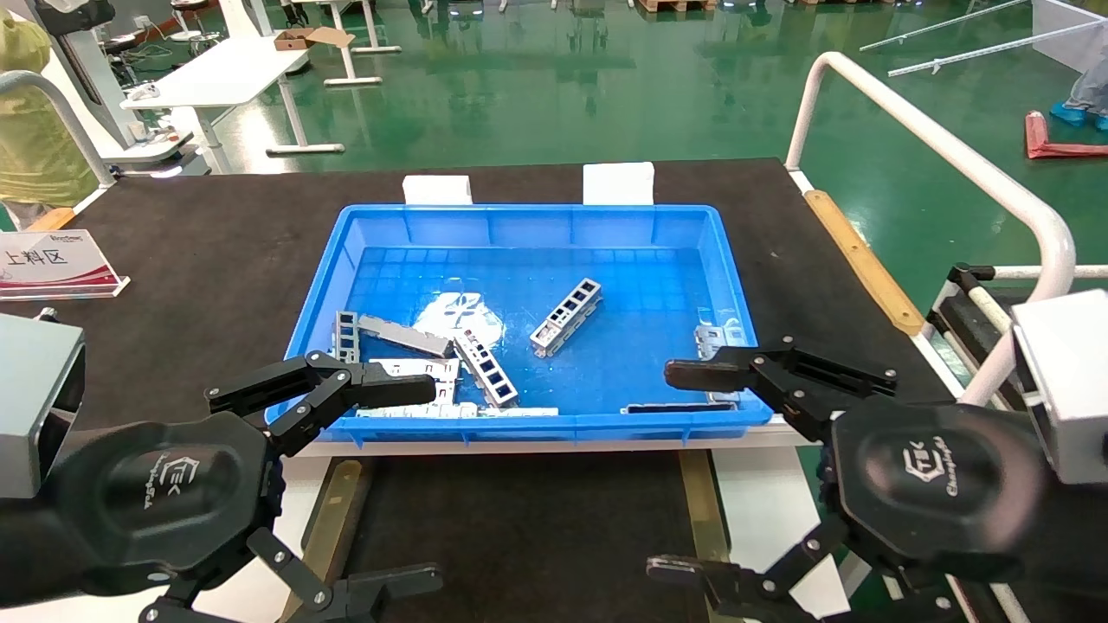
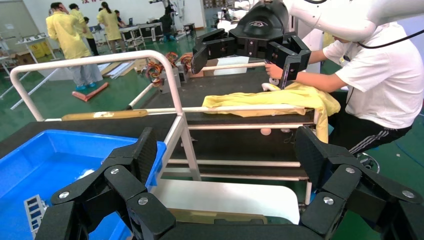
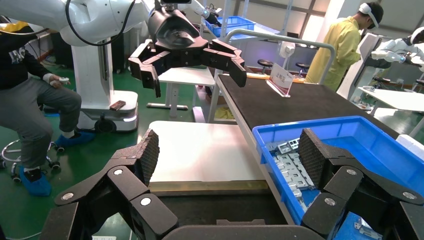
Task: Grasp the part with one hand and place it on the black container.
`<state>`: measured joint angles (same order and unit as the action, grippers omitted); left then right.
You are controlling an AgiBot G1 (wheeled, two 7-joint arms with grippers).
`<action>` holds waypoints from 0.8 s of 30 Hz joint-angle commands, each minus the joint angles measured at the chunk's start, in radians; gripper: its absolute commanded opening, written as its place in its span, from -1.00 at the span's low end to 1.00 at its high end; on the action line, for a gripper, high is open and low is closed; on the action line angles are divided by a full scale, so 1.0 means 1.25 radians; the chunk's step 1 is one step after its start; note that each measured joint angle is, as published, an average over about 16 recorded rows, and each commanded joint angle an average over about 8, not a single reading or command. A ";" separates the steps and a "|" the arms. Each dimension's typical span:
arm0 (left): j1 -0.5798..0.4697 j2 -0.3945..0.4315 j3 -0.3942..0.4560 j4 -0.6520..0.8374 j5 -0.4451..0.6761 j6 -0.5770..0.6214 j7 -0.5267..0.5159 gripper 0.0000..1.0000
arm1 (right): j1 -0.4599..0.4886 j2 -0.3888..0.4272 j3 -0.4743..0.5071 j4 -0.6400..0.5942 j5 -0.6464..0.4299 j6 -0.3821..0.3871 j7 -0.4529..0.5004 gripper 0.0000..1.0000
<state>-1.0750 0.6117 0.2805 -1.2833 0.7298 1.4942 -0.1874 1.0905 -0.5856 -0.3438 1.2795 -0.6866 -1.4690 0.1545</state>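
Observation:
The part point(image 1: 567, 317), a silver ladder-like channel bar, lies alone near the middle of the blue bin point(image 1: 537, 218). Two similar bars point(image 1: 486, 369) lie among flat silver plates at the bin's near left. The black container point(image 1: 519, 519) is the flat black surface in front of the bin, edged by tan-gold strips point(image 1: 333, 510). My left gripper point(image 1: 433, 483) is open and empty, hovering at the bin's near left corner above the container's left edge. My right gripper point(image 1: 662, 470) is open and empty at the bin's near right corner. Nothing lies between the pads in either wrist view.
Two white blocks point(image 1: 616, 183) stand behind the bin. A sign stand point(image 1: 54, 264) sits at the table's far left. A white tube rail point(image 1: 943, 151) and a tan strip point(image 1: 861, 260) run along the right edge. Flat tabbed plates point(image 3: 295, 167) lie mostly at the bin's near left.

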 commanded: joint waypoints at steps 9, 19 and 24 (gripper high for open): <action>0.000 0.000 0.000 0.000 0.000 0.000 0.000 1.00 | 0.000 0.000 0.000 0.000 0.000 0.000 0.000 1.00; -0.013 0.014 0.012 0.007 0.015 -0.013 -0.015 1.00 | 0.000 0.000 0.000 -0.001 0.000 0.000 0.000 1.00; -0.033 0.035 0.034 0.012 0.068 -0.048 -0.023 1.00 | 0.000 0.000 0.000 -0.001 0.000 0.000 0.000 1.00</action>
<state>-1.1192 0.6630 0.3249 -1.2598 0.8212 1.4260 -0.2153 1.0909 -0.5857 -0.3442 1.2788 -0.6865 -1.4694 0.1541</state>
